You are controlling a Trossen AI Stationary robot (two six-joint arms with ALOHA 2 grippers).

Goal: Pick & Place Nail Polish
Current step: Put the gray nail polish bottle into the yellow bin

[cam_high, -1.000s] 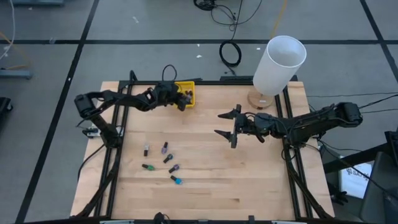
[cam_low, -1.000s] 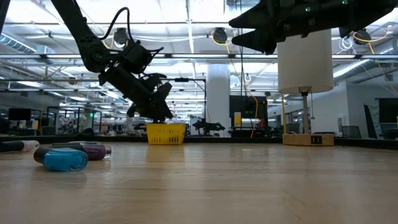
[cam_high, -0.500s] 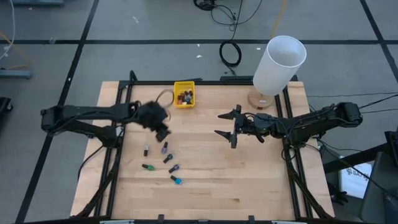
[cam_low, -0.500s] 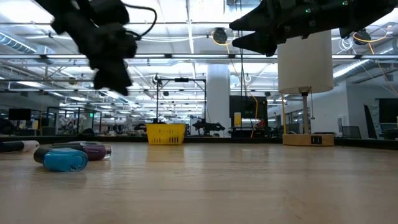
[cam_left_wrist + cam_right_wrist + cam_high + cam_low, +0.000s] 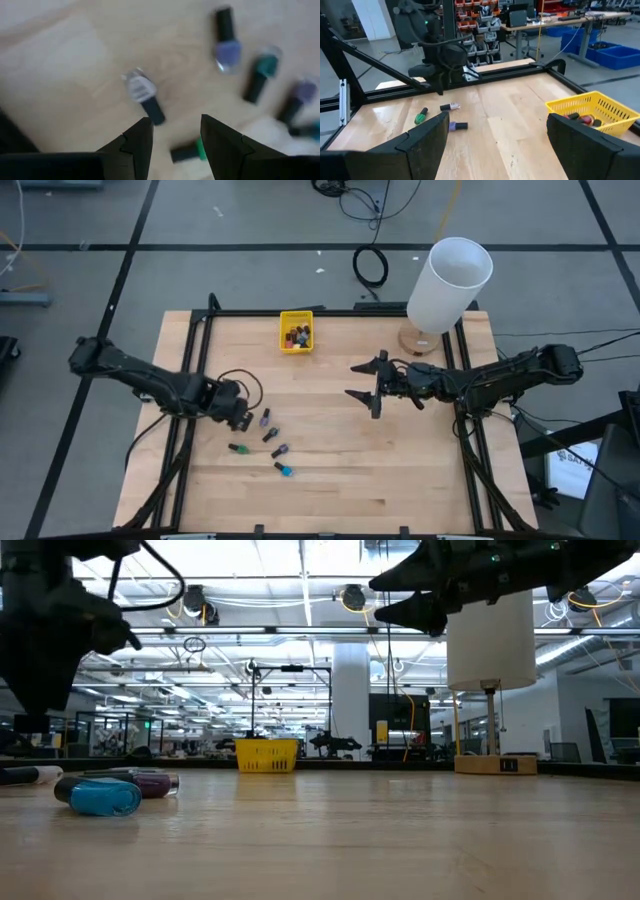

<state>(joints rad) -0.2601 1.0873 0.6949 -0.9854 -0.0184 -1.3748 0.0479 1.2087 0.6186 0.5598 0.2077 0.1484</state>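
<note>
Hovering left of centre with fingers apart and empty, the left gripper (image 5: 238, 411) could knock the closely scattered nail polish (image 5: 265, 418) rolling; the right gripper (image 5: 362, 380) waits wide open.

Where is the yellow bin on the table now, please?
In the high view the yellow bin sits at the table's far edge, left of the white lamp, with several nail polish bottles inside; both grippers are away from it.

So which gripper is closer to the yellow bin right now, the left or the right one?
The right gripper, though not by much. It hovers open over the table to the side of the yellow bin. The left gripper is down over the loose nail polish bottles, nearer the table's front-left.
</note>
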